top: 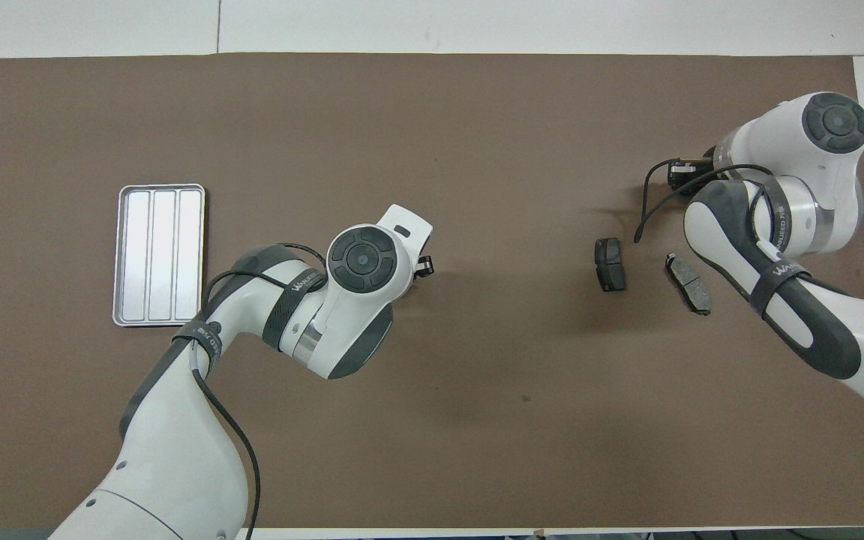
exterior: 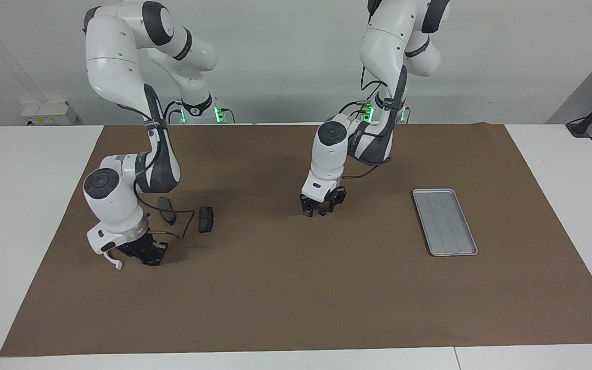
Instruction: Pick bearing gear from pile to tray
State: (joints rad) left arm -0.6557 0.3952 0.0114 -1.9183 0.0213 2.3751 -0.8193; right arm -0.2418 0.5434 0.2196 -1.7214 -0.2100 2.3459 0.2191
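The silver tray [exterior: 444, 221] lies flat toward the left arm's end of the mat and holds nothing; it also shows in the overhead view [top: 160, 255]. Two dark grey brake pads [exterior: 206, 219] [exterior: 167, 209] lie toward the right arm's end and show from above too [top: 610, 264] [top: 688, 283]. My right gripper [exterior: 148, 255] is down at the mat, farther from the robots than the pads; from above [top: 683, 174] its wrist covers most of it. A thin white curved piece [exterior: 114, 262] shows beside it. No bearing gear shows. My left gripper [exterior: 320, 209] hangs low over the mat's middle.
A brown mat [exterior: 296, 298] covers the white table. A black cable [exterior: 183, 226] loops from the right wrist beside the pads. The left arm's wrist [top: 361, 259] hides most of its gripper from above.
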